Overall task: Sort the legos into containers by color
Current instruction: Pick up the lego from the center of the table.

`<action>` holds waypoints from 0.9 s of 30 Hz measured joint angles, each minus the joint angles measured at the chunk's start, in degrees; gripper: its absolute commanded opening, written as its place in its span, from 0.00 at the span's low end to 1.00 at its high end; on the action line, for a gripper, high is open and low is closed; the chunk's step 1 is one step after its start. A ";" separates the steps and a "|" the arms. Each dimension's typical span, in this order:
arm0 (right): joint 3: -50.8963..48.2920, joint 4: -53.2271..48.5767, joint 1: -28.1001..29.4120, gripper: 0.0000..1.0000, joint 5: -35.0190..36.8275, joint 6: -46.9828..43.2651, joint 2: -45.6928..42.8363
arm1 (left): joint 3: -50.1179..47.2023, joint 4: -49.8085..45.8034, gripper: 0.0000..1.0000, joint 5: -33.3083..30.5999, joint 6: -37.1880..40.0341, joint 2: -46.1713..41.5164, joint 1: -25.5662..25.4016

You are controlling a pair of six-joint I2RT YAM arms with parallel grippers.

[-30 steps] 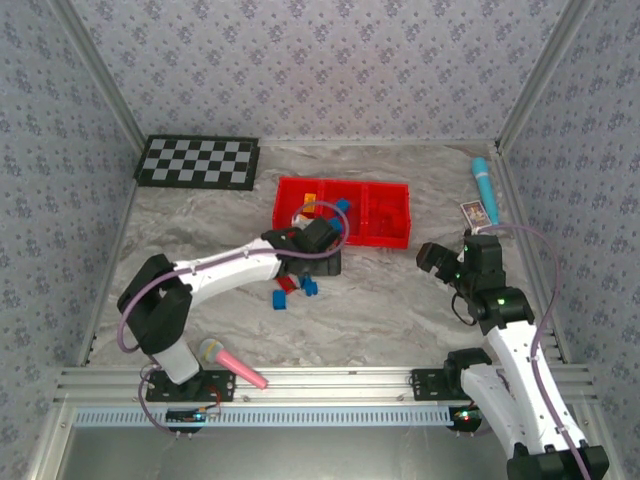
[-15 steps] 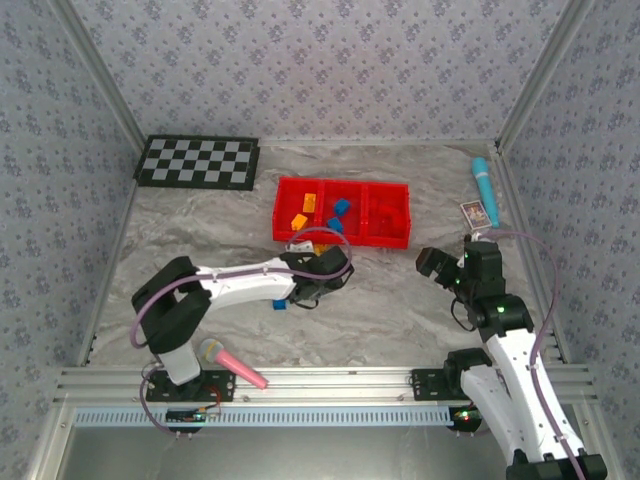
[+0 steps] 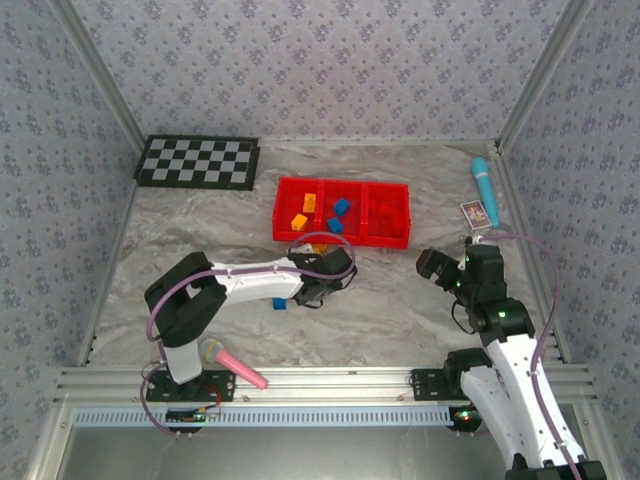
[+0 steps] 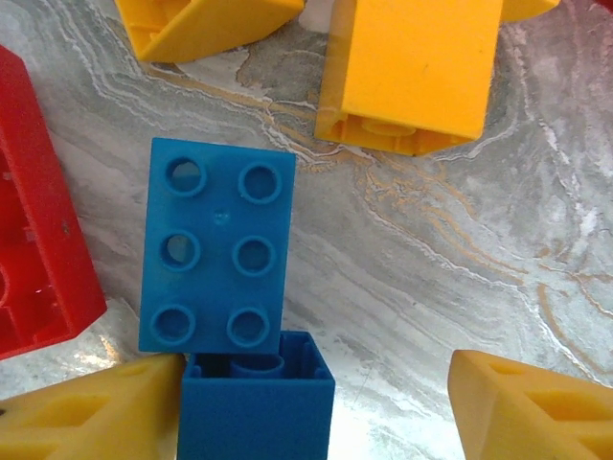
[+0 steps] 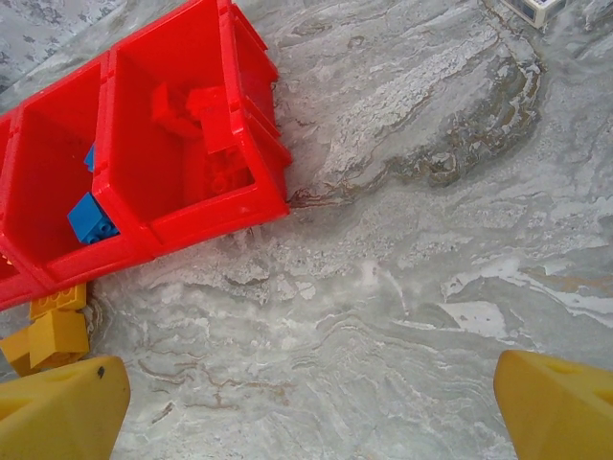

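Already, some legos [image 3: 341, 207] are sorted into the red tray [image 3: 345, 183]; a blue brick [image 4: 215, 257] and others are left loose beneath the spread, empty left gripper [image 4: 306, 412].

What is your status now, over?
Left gripper open over blue brick. Right gripper open, empty, near red tray. Yellow brick and red brick crowd it.

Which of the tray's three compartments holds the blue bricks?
The middle compartment, with blue bricks inside; its neighbours hold orange-yellow bricks on the left and red bricks on the right.
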 measured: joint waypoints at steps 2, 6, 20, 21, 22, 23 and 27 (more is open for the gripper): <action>0.00 -0.02 0.00 1.00 0.00 0.00 -0.04 | 0.00 0.31 0.67 0.37 -0.02 0.13 0.11; 0.00 -0.20 0.00 1.00 0.00 0.00 -0.31 | 0.00 1.22 0.61 1.01 -0.17 0.13 0.35; 0.00 -0.22 0.00 1.00 0.04 0.00 -0.42 | -2.58 4.31 0.26 2.73 0.66 0.07 1.90; 0.00 -0.22 0.00 1.00 0.04 0.00 -0.42 | -2.58 4.46 0.25 2.86 1.03 -0.02 1.90; 0.00 -0.22 0.00 1.00 0.02 0.02 -0.42 | -2.58 4.70 0.23 2.93 1.27 -0.02 1.90; 0.00 -0.22 0.00 1.00 0.04 0.02 -0.42 | -2.58 4.72 0.20 2.97 1.57 -0.02 1.88; 0.00 -0.22 0.00 1.00 0.04 0.00 -0.42 | -2.58 4.66 0.18 2.91 3.48 -0.44 1.88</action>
